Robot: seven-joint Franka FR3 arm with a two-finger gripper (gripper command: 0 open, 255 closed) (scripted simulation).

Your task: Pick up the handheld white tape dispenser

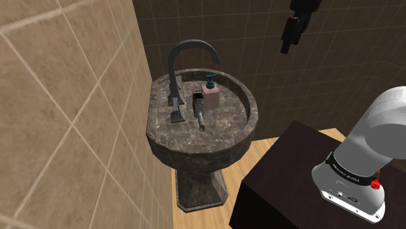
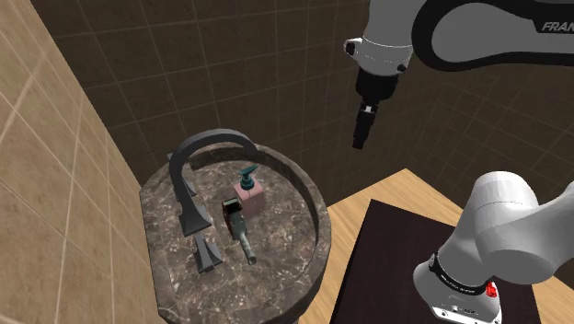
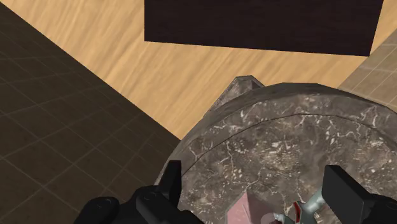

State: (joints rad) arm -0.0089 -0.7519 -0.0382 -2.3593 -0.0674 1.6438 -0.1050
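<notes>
Round mottled stone sink (image 1: pixel 195 148), curved dark faucet (image 1: pixel 189 47), boxy pink soap bottle (image 1: pixel 211 97). Gripper (image 2: pixel 361 138) hovers high, fingers (image 3: pixel 172 181) wide apart; dark-teal tape dispenser (image 1: pixel 198 110) well below, untouched.

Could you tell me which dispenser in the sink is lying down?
The dark, teal-handled tape dispenser; the pink soap dispenser stands upright.

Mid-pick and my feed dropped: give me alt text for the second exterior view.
The black gripper hangs empty, well above and right of a dark stone sink. In its basin the tape dispenser, dark with a teal handle, lies beside a pink soap bottle; an arched faucet stands at their left.
</notes>
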